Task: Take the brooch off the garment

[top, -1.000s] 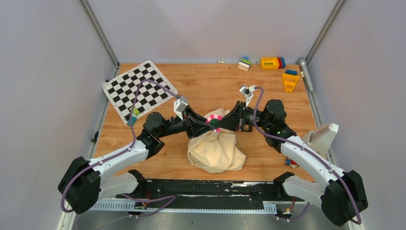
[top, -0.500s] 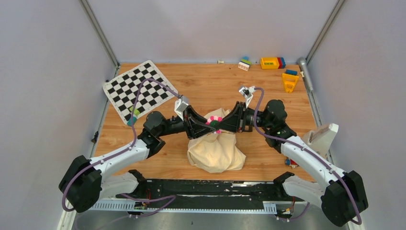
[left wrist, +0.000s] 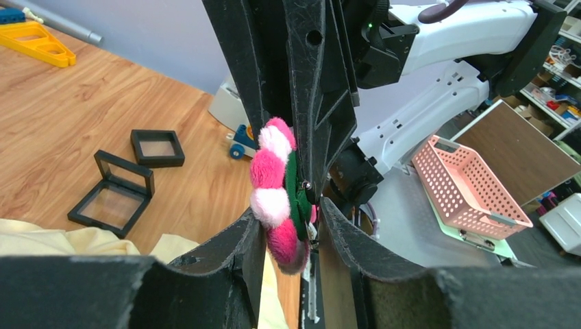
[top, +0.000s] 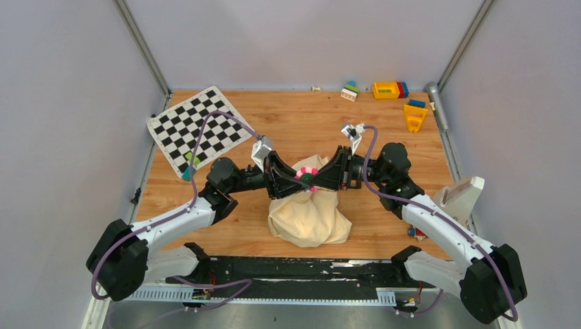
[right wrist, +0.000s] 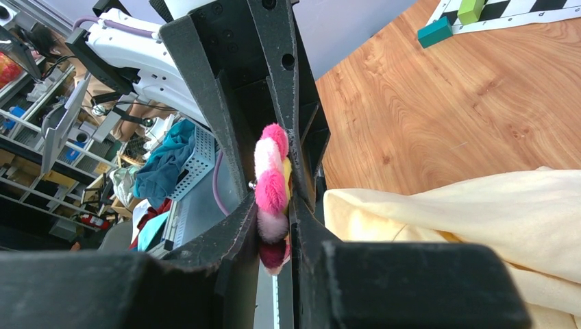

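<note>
At centre frame, just above the bunched cream garment [top: 308,219], we find the brooch [top: 306,176] pinched in the narrow-set right gripper [right wrist: 274,212]. The left gripper [left wrist: 291,219] straddles it with fingers partly apart; we cannot tell whether they press. Toy blocks [top: 388,90] lie at upper right.

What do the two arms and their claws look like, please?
The left arm and right arm have white links with black joints and bases. A purple cable loops along each. The left claw and right claw are black, with long, angular, matte fingers.
</note>
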Robot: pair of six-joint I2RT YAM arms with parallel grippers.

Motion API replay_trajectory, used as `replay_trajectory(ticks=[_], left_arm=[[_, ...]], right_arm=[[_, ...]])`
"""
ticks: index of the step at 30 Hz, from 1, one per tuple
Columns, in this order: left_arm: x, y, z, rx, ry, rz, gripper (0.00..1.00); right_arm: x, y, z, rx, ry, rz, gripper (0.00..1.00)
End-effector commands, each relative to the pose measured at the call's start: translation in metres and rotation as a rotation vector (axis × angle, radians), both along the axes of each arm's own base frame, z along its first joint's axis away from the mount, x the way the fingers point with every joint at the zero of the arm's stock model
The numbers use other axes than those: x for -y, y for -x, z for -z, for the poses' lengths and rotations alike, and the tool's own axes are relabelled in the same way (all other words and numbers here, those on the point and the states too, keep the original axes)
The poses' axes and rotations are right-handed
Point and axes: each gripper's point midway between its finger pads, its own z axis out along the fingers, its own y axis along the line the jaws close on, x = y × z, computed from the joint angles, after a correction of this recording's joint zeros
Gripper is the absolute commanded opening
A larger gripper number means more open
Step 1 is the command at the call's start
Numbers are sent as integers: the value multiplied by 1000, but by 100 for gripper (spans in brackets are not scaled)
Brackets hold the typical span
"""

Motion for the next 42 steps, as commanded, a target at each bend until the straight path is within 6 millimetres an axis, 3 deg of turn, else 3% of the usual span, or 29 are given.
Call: replay_trajectory(ticks=[1, 5, 9, 14, 22, 42], left_arm=[[-1, 3, -14, 49, 26, 0, 39], [-3, 5, -15, 56, 25, -4, 39], [-4, 5, -16, 62, 30, -10, 47], [-5, 5, -17, 66, 31, -13, 41], [-6, 6, -17, 70, 25, -17, 46], [-6, 11, -21, 74, 56, 9, 36]], right_arm=[[-1, 9, -24, 94, -54, -31, 0], [-2, 9, -24, 92, -54, -33, 0], [-2, 8, -23, 85, -52, -29, 0], [-2, 8, -25, 90, -56, -29, 0], [-1, 9, -24, 88, -54, -28, 0], [1, 13, -24, 104, -55, -41, 0]])
